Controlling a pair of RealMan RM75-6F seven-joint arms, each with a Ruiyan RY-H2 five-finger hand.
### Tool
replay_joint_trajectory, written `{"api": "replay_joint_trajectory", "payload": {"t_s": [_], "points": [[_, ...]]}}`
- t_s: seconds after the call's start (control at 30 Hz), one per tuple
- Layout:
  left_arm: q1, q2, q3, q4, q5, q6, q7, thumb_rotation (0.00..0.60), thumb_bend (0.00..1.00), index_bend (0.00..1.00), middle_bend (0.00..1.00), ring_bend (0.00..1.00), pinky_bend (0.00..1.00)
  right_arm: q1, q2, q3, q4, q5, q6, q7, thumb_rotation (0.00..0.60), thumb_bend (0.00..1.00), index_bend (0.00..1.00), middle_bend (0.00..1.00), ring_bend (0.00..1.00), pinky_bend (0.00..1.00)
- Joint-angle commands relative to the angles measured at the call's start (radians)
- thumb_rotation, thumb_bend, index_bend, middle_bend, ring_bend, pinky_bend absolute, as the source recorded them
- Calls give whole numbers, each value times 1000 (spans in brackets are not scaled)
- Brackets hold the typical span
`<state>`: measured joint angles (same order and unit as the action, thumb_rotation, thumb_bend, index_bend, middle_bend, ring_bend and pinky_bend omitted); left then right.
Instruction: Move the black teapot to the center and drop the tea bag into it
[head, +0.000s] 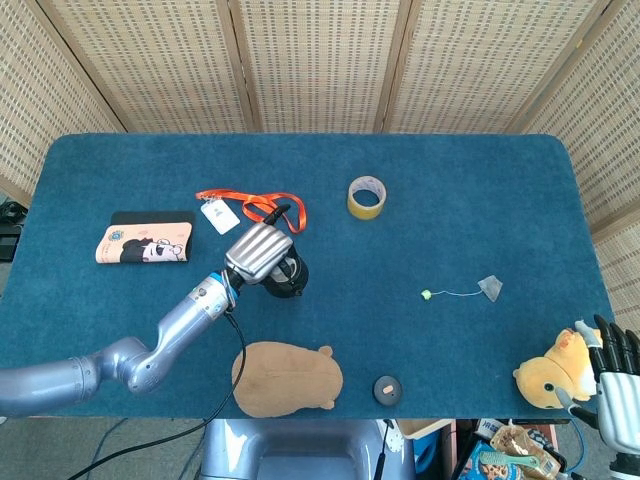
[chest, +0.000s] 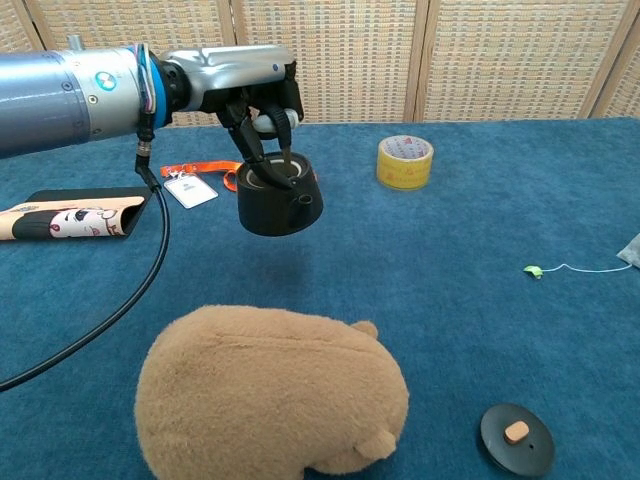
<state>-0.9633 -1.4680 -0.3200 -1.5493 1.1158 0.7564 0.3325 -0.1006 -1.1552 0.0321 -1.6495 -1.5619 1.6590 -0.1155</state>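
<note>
Left robot hand (chest: 262, 95): black teapot (chest: 277, 197) gripped by rim, lifted | Advice: kept level, lowered mid-table | Tea bag (head: 489, 288): far right, untouched | Right robot hand (head: 612, 375): open, empty

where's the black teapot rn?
The black teapot hangs in the left hand, left of table centre in both views, just below the orange lanyard and above the brown plush toy in the head view.
</note>
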Motion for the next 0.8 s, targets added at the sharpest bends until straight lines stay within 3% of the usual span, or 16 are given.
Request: {"api": "replay_joint_trajectory", "payload": {"t_s": [0.03,0.37,0.8], "points": [[-30,-27,2,18,-20,-5,18,600,102,959,881,738,0,0,0,0,-1,0,0,-1,600,180,140,113,0,1],[-163,-149,0,118,-109,-39,84,600,102,958,865,723,0,-7,-2,-1,0,13,-4,-3,600,180,140,113,0,1],[-265,-265,17,227,-203,-40,137,600,101,943,833,694,0,-10,-3,1,8,25,-9,6,600,180,140,113,0,2]]}}
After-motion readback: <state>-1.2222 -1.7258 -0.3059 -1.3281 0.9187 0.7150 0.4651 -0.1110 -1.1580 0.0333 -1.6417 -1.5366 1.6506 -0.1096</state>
